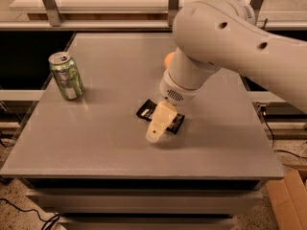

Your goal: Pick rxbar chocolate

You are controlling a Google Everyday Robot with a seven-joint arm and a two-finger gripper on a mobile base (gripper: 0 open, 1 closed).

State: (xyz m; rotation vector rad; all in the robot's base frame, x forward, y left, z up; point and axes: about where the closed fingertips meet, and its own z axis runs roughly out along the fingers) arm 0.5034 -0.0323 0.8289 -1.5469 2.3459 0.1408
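The rxbar chocolate (147,110) is a flat black wrapper with white lettering lying near the middle of the grey table (105,138). My gripper (157,128) hangs from the big white arm (225,37) and sits right over the bar's middle, hiding that part. Only the bar's left end and its right end (177,123) show on either side of the cream-coloured fingers (160,121).
A green drink can (66,75) stands upright at the table's left. An orange round fruit (169,60) lies behind the arm, mostly hidden. A cardboard box (288,195) stands on the floor at the lower right. A rail with metal posts runs along the back.
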